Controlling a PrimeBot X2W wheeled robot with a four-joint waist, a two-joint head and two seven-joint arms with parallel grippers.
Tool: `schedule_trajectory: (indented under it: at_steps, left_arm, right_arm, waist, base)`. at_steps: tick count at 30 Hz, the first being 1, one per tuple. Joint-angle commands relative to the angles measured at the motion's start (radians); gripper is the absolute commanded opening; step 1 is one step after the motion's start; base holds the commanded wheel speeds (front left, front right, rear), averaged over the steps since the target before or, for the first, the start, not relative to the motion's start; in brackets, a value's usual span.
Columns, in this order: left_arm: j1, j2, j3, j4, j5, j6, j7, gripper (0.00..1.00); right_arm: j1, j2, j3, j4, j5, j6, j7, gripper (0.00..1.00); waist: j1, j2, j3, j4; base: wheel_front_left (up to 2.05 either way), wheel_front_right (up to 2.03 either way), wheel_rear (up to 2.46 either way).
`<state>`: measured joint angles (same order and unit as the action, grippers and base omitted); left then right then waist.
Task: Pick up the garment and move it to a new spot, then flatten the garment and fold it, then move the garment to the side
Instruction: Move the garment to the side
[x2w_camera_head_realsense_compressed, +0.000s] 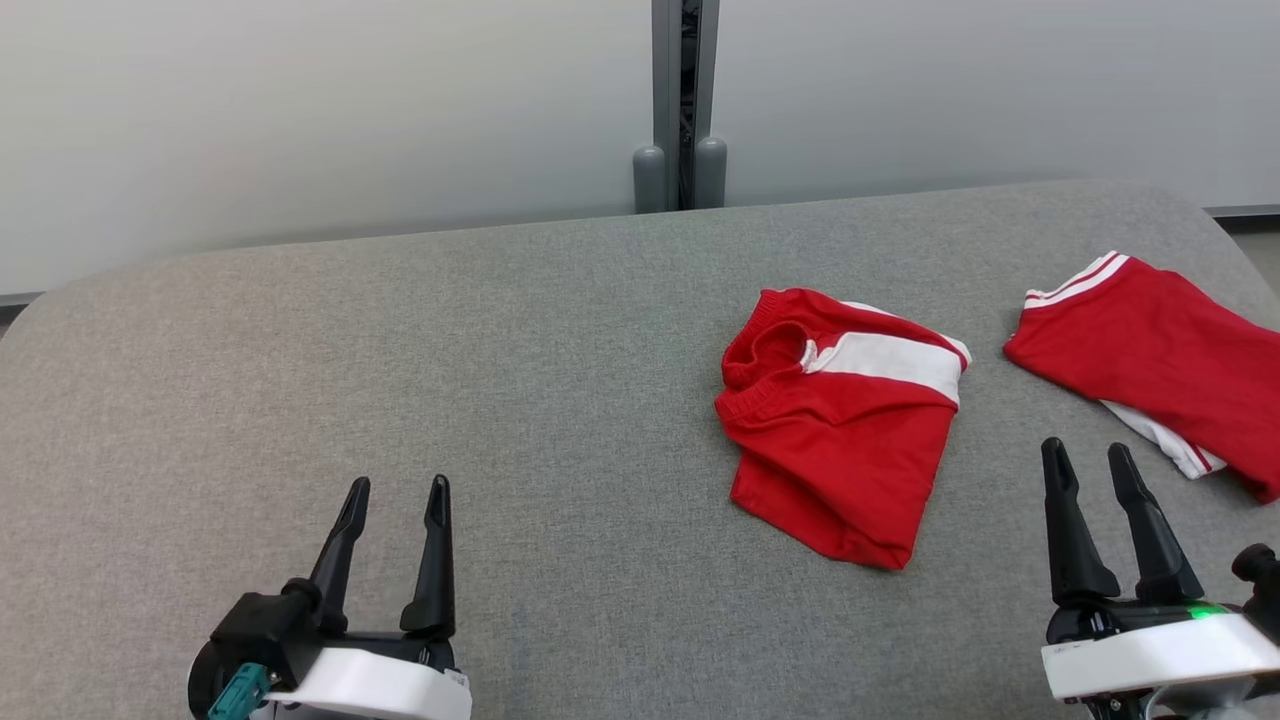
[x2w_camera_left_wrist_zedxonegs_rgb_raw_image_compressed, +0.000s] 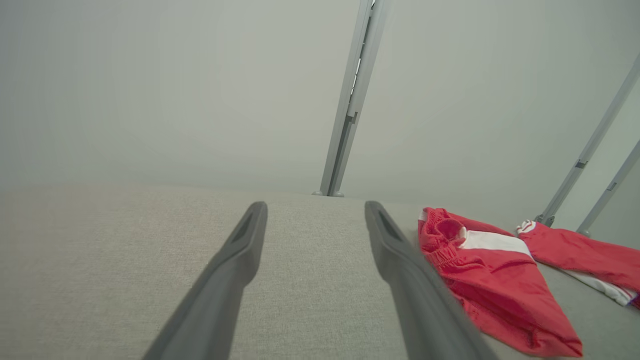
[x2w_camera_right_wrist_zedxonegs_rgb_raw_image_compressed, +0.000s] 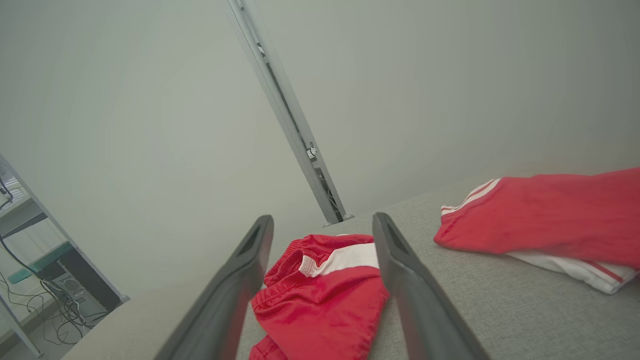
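Observation:
A red garment (x2w_camera_head_realsense_compressed: 840, 440) with a white band and an elastic waistband lies folded over on the grey padded table (x2w_camera_head_realsense_compressed: 400, 350), right of centre. It also appears at the right of the left wrist view (x2w_camera_left_wrist_zedxonegs_rgb_raw_image_compressed: 500, 285) and between the fingers' lines in the right wrist view (x2w_camera_right_wrist_zedxonegs_rgb_raw_image_compressed: 320, 295), farther off. A second red garment (x2w_camera_head_realsense_compressed: 1160, 360) with white stripes lies at the table's right edge (x2w_camera_right_wrist_zedxonegs_rgb_raw_image_compressed: 545, 215). My left gripper (x2w_camera_head_realsense_compressed: 398, 485) is open at the lower left, far from both (x2w_camera_left_wrist_zedxonegs_rgb_raw_image_compressed: 315, 206). At the lower right my right gripper (x2w_camera_head_realsense_compressed: 1085, 448) is open and empty (x2w_camera_right_wrist_zedxonegs_rgb_raw_image_compressed: 323, 217), just short of the second garment.
A pale wall with a grey vertical post (x2w_camera_head_realsense_compressed: 682, 100) stands behind the table's far edge. The table's corners are rounded. In the right wrist view, a desk with cables (x2w_camera_right_wrist_zedxonegs_rgb_raw_image_compressed: 45, 270) stands off to the left, beyond the table.

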<state>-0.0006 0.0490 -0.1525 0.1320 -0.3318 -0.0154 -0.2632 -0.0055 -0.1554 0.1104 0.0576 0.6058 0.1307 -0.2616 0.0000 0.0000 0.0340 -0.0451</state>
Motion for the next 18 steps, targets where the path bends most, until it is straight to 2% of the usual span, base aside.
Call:
schedule_trajectory:
  at_steps: [1, 7, 18]
  left_arm:
    - [0.012, 0.004, -0.001, -0.011, 0.02, 0.012, -0.001, 1.0]
    - [0.031, 0.004, -0.011, -0.022, 0.023, 0.053, -0.001, 1.0]
    - [0.036, 0.004, -0.018, -0.014, 0.028, 0.063, -0.001, 1.0]
  right_arm:
    - [0.014, 0.002, -0.007, 0.006, -0.023, 0.001, -0.005, 1.0]
    - [0.014, 0.022, -0.014, 0.022, -0.041, 0.001, -0.005, 1.0]
    - [0.01, 0.022, -0.017, 0.034, -0.055, 0.001, -0.005, 1.0]
  waist:
    - [0.0, 0.0, -0.002, 0.002]
    - [0.0, 0.0, -0.002, 0.005]
    - [0.0, 0.0, -0.002, 0.007]
  base:
    - [0.0, 0.0, 0.0]
    - [0.0, 0.0, 0.0]
    - [0.0, 0.0, 0.0]
